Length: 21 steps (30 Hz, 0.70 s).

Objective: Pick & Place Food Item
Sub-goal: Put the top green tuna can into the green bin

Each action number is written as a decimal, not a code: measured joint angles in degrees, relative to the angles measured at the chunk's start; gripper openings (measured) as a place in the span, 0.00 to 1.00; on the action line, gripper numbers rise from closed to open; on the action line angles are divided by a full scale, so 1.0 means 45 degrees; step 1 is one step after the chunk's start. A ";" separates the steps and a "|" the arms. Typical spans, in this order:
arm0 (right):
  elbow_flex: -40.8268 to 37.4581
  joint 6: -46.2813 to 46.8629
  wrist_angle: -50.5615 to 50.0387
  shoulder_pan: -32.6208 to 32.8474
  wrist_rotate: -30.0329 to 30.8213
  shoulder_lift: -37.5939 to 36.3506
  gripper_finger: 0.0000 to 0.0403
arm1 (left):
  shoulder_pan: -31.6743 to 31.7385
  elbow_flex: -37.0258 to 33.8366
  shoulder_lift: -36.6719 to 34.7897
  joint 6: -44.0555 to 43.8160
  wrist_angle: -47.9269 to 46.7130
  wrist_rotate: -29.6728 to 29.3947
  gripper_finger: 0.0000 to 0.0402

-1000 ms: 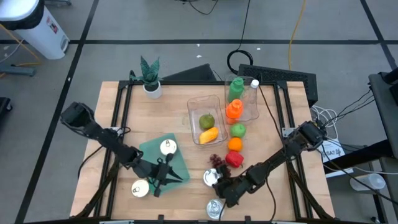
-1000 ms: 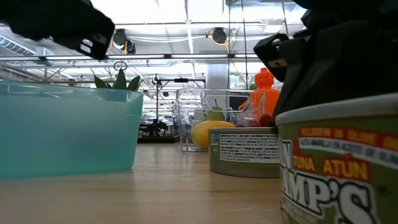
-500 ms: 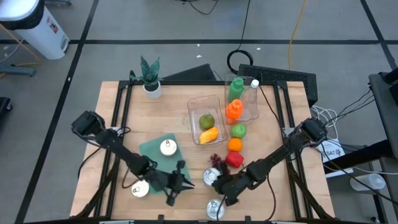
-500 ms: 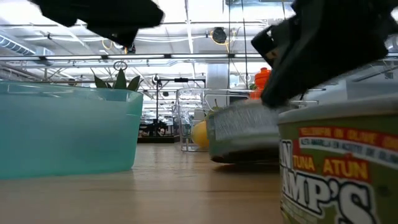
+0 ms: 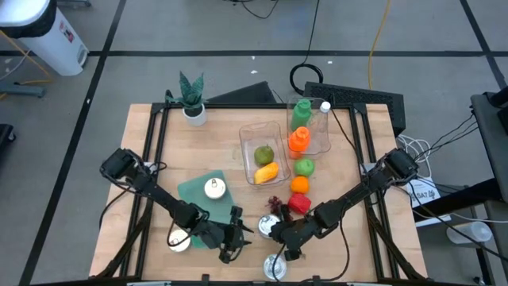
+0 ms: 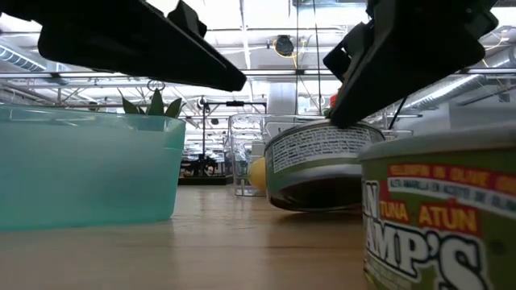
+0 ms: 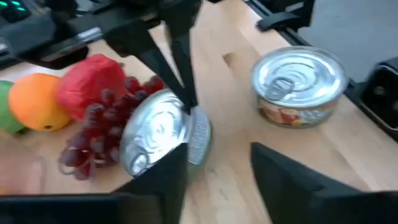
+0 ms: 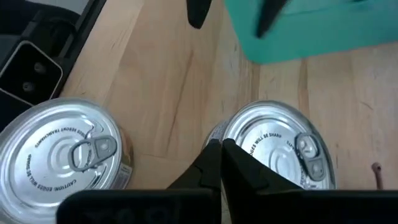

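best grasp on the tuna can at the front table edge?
Take the tuna can across its round side wall, coming straight down. It stands upright, lid up, and its flat pull-tab lid offers no hold. Table around it looks open.

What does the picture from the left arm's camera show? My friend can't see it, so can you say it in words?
A silver can is tilted up off the wooden table, pinched at its rim by the right claw reaching in from the far side. Purple grapes, a red pepper and an orange sit beside it, and a second can stands flat nearby.
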 joint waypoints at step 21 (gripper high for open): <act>0.0019 0.1794 0.0763 -0.1089 -0.1356 0.0000 0.00 | 0.0269 0.0287 0.1152 0.2345 0.0646 -0.0745 0.98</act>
